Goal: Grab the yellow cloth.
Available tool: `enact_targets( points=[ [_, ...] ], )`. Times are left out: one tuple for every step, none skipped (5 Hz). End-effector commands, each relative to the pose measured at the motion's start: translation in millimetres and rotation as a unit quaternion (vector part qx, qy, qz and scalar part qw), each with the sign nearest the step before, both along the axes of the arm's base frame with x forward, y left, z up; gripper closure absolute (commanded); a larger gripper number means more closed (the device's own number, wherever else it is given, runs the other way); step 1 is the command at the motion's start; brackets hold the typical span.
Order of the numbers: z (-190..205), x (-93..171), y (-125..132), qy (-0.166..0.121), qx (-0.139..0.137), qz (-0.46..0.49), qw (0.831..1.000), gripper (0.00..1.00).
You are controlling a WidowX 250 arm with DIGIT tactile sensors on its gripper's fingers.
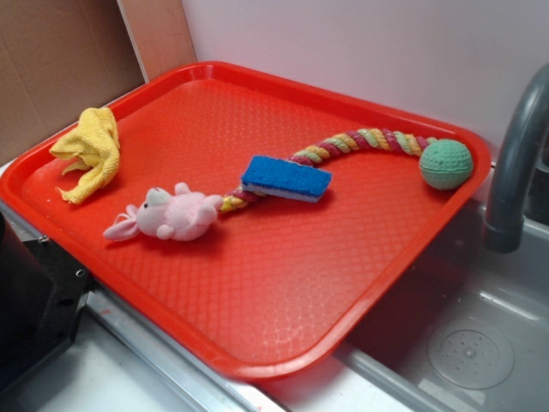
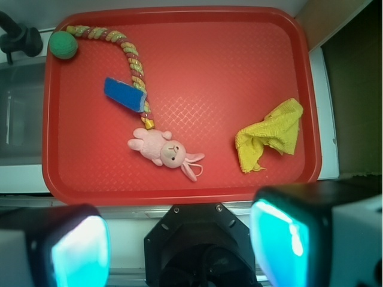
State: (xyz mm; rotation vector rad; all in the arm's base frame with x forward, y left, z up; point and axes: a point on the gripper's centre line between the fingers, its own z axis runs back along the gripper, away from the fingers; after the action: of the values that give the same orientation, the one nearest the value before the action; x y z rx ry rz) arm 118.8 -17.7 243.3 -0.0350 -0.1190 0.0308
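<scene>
The claw [image 2: 179, 245] hung wide open and empty, well apart from the yellow cloth [image 2: 270, 134] on the red tray [image 2: 239, 72].

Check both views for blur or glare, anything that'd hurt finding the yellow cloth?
Exterior view: soft and slightly noisy, even light, faint shadows; yellow cloth reads clearly on the red tray. Wrist view: tray contents sharp, cloth well lit; the pincer fingers in the foreground are blurred with a cyan glow, jaws apart, blocking nothing.
</scene>
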Motion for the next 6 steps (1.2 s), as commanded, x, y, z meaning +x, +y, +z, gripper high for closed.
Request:
enact_targets(
  points=[
    [0.0, 0.0, 0.0, 0.0, 0.0, 0.0, 1.0, 0.0],
    [-30.8, 15.5, 50.0, 0.001, -0.002, 0.125, 0.992, 0.0],
    [-59.1, 7.6, 96.6, -0.001, -0.022, 0.247, 0.969, 0.0],
    [-83.7, -3.8, 114.4, -0.022, -0.03, 0.365, 0.93, 0.0],
    [-114.3, 10.4, 126.8, -0.031, 0.007, 0.418, 0.908, 0.0],
    [-146.4, 41.2, 143.2, -0.012, 0.015, 0.441, 0.898, 0.0]
  ],
)
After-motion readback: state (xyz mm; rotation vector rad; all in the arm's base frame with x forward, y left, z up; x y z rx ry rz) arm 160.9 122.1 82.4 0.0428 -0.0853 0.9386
